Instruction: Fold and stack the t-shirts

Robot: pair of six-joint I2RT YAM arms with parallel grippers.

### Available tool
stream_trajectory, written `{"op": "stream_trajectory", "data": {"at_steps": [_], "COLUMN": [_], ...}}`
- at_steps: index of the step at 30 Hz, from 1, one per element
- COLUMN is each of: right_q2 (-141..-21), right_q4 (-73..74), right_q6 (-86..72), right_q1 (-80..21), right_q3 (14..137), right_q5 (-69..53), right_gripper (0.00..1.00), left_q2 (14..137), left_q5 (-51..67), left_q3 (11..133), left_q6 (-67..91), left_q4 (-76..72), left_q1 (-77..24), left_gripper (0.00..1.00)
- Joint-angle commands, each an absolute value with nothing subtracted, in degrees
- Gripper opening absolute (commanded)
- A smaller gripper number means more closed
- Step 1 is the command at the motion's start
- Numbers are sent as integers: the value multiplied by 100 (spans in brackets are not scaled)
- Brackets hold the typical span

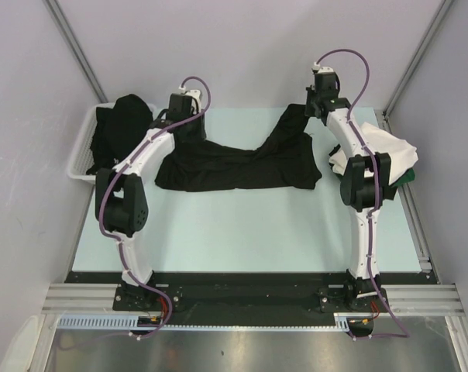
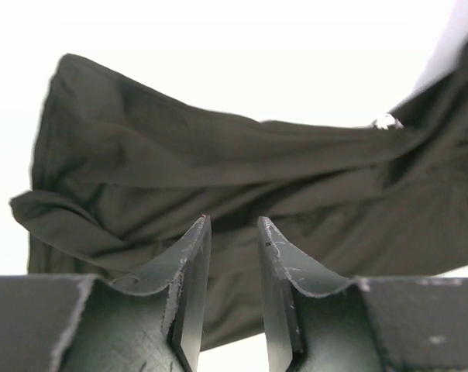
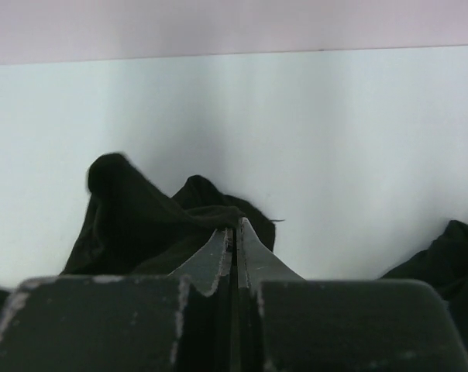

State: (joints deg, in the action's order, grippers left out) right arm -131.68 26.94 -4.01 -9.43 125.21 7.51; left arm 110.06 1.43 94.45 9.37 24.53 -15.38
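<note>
While I am watching from above, the black t-shirt [image 1: 234, 167] is lying across the middle of the table [image 1: 242, 232]. Its corner at 1 o'clock is hanging up from the right gripper [image 3: 235, 225]. That gripper's 2 fingers are pressing tight together on the cloth.

The left gripper [image 2: 233, 222] is sitting at 11 o'clock, just beside the shirt's far edge. Its 2 fingers are standing apart, and I am seeing nothing clamped between them.

More dark shirts [image 1: 122, 128] are resting in the white basket [image 1: 79, 159] at 9 o'clock. A white shirt [image 1: 404, 155] is lying at 3 o'clock.

I am thinking this shirt is being spread flat for folding, and I am worrying about 2 things:
- The small pinch could be slipping off if I am pulling too hard.
- The left fingers could be closing on air or on 2 layers, leaving the shirt bunched and crooked.
</note>
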Motion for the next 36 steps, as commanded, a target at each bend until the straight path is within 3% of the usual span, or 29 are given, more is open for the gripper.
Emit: {"op": "stream_trajectory", "data": {"at_steps": [1, 23, 36], "right_q2": [-13192, -13192, -12929], "right_q4": [2541, 1995, 1969], "right_q6": [-369, -404, -457], "right_q1": [-774, -316, -290], "right_q3": [13008, 13509, 12728], "right_q5": [861, 607, 299], "right_gripper": [0, 0, 0], "left_q2": [11337, 13271, 14000], "left_q5": [-149, -439, -466], "left_q3": [9870, 11602, 12190], "left_q6": [922, 1511, 2486], "left_q4": [2232, 2127, 1680], "left_q1": [-1319, -853, -519], "left_gripper": [37, 45, 51]}}
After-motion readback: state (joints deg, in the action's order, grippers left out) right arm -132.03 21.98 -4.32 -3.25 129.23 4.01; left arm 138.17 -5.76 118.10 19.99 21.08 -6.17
